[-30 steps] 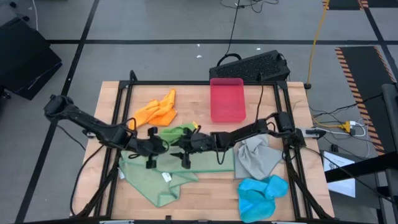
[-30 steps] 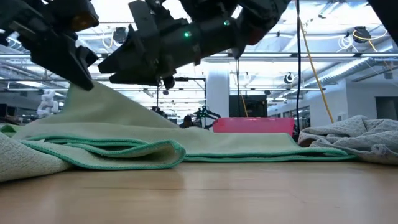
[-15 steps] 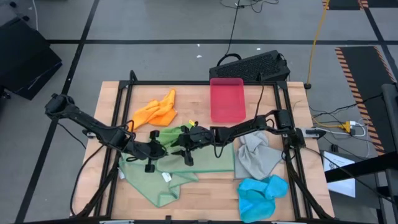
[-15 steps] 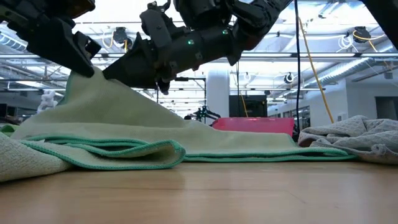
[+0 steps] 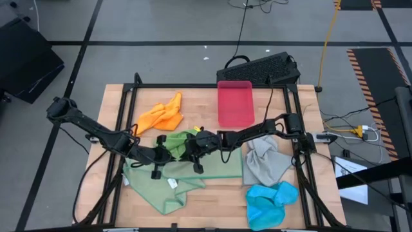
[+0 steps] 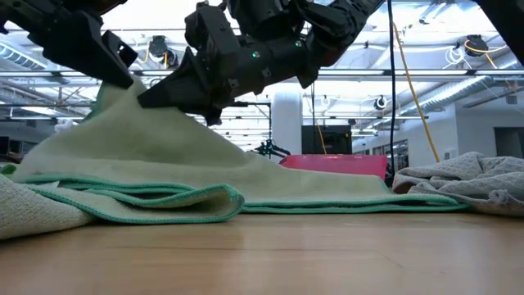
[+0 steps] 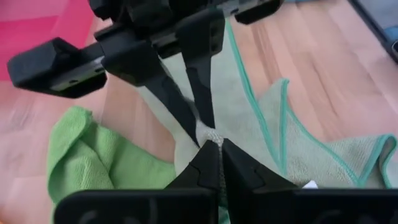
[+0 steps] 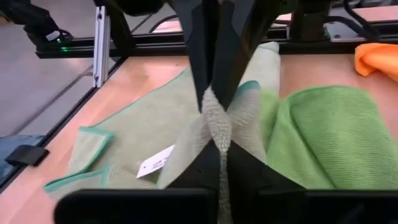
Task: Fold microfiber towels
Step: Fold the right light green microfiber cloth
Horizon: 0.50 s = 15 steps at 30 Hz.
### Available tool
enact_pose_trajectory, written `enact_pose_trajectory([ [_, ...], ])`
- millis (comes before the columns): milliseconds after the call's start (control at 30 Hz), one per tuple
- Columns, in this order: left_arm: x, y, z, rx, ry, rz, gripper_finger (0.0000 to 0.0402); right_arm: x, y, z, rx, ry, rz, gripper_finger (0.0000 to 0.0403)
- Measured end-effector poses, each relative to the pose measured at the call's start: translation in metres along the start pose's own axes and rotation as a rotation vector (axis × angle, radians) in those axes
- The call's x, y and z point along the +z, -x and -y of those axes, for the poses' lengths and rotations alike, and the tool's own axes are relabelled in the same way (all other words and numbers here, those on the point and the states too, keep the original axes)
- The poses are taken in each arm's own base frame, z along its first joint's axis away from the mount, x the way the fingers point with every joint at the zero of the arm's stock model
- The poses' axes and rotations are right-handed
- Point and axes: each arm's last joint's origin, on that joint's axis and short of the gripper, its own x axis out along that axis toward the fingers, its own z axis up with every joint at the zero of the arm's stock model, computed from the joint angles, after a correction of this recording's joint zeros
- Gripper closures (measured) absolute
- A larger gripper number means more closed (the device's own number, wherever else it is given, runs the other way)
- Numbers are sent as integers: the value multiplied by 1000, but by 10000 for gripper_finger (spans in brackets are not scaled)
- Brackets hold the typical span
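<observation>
A pale sage towel with a green hem lies spread at the table's near middle, and one part is pulled up into a peak. My left gripper and my right gripper meet tip to tip at that peak, both shut on it. The rest of the towel rests on the wood, with its near edge folded over. A bright green towel lies crumpled just beyond the grippers. My left gripper pinches the raised ridge of the sage towel between its two fingers, coming slantwise from the table's left. The cloth slopes down from the fingers to the table. My right gripper pinches the same ridge from the opposite side, slanting down from the table's right. Its fingertips stand right against the left gripper's. The towel spreads away below onto the wood.
An orange towel lies at the far left, and a pink-red tray stands at the far middle. A grey towel and a blue towel lie heaped at the near right. A dark frame borders the table.
My right gripper has moved toward the left gripper, come down onto the raised cloth and shut on it. My left gripper has risen a little, lifting the towel's peak higher while the rest stays on the table.
</observation>
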Motion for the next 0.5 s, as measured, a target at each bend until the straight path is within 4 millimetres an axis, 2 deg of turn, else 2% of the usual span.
enact_pose_trajectory([
  [267, 1, 0, 0, 12, 126, 12, 345, -5, 1, 0, -5, -21, -59, 399],
  [500, -16, 3, -3, 188, 274, -97, 237, -6, 2, 1, -17, -4, -69, 400],
])
